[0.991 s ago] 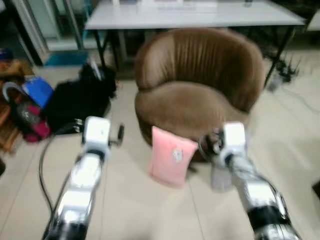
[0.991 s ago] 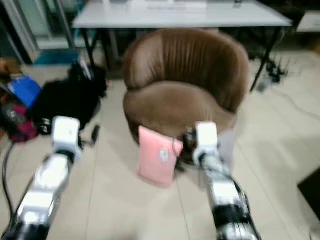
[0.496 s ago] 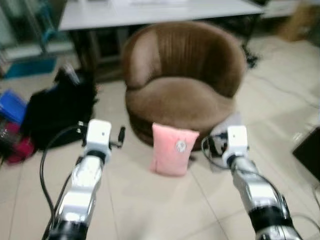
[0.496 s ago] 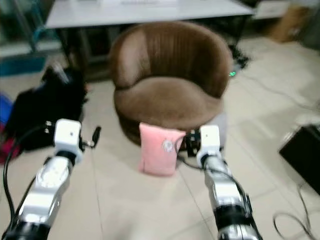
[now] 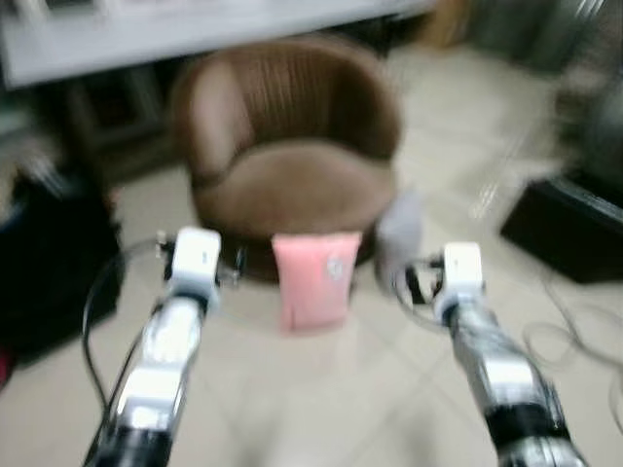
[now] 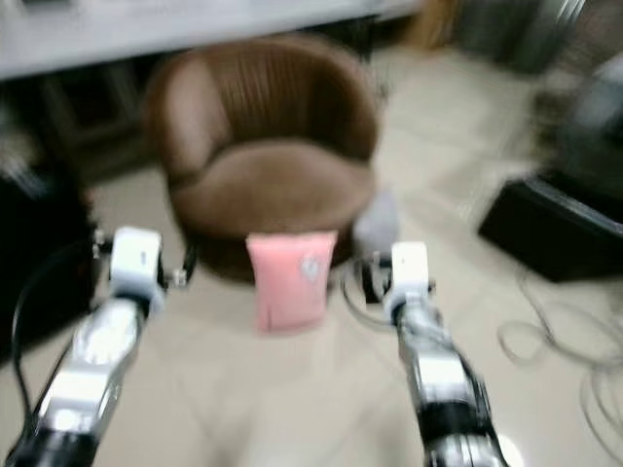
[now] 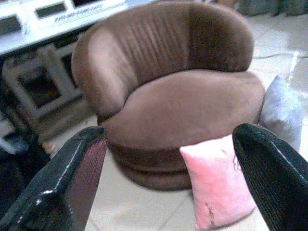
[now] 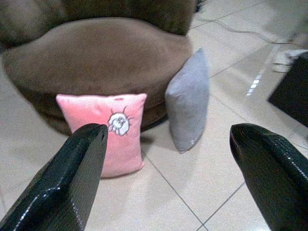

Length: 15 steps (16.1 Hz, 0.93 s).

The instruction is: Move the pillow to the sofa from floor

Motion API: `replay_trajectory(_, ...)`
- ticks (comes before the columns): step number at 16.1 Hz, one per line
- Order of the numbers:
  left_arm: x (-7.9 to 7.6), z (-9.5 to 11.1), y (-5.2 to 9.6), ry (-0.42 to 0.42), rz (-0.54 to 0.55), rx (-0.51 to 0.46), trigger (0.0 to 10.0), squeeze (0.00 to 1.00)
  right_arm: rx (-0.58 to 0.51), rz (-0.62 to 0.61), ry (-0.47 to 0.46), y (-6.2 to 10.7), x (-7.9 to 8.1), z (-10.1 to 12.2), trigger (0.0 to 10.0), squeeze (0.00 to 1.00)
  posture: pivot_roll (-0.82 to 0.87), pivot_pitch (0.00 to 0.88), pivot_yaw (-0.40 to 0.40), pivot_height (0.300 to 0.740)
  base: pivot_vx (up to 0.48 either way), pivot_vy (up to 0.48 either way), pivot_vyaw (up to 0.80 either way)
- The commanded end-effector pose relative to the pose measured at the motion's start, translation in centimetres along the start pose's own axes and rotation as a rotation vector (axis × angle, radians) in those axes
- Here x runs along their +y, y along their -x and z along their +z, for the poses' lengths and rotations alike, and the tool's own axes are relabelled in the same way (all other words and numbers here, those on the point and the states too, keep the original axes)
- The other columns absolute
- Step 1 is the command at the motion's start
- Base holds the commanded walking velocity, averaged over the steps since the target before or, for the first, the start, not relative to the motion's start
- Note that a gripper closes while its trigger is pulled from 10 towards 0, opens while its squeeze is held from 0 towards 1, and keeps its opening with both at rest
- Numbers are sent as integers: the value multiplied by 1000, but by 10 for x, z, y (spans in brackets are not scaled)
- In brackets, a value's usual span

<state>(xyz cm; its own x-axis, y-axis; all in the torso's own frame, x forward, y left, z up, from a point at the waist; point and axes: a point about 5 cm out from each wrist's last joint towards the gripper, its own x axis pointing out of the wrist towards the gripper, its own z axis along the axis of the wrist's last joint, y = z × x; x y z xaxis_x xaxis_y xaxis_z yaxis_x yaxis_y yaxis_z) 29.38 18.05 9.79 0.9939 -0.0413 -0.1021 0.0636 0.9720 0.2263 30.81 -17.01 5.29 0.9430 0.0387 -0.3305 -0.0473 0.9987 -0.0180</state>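
Approach step, nothing grasped yet. Head views blurred, so the robot is probably walking or turning.

Nearest: both arms raised forward over the tiled floor (image 5: 321, 389). Left gripper (image 7: 168, 183) has its jaws spread wide, released, nothing between them, touching nothing. Right gripper (image 8: 168, 178) likewise has jaws wide apart, empty, not in contact with anything.

Next out: pink pillow (image 8: 103, 130) stands upright on the floor, leaning against the front base of the sofa (image 8: 96, 57). It sits roughly between the two arms in the head views. White emblem on its face. Just beside it, toward the robot's right, a grey pillow (image 8: 188, 101) also leans upright on the sofa base; the two are near but seem apart.

Further: sofa is a round brown tub chair, seat bare. Behind it a white table (image 5: 175, 29). Dark bag (image 5: 44, 272) on the floor to the left, black box (image 5: 565, 229) to the right.

Judgement: next move calls for closing in and lowering, bringing the jaws down around the pink pillow's top edge or sides, then clamping and lifting to the seat. Soft item, wide opening suits it. Risk: catching the grey one instead.
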Motion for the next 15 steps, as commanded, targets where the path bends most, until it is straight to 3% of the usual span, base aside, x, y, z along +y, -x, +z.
replay_trajectory(1,6,0,0,-10,15,1,10000,0,-31,16,-11,-2,7,9,10000,0,5,0,13,740,0,480,-800)
replay_trajectory(15,6,2,-2,-10,23,-3,10000,0,-28,14,-15,-4,7,10,10000,0,8,0,13,740,0,480,-800)
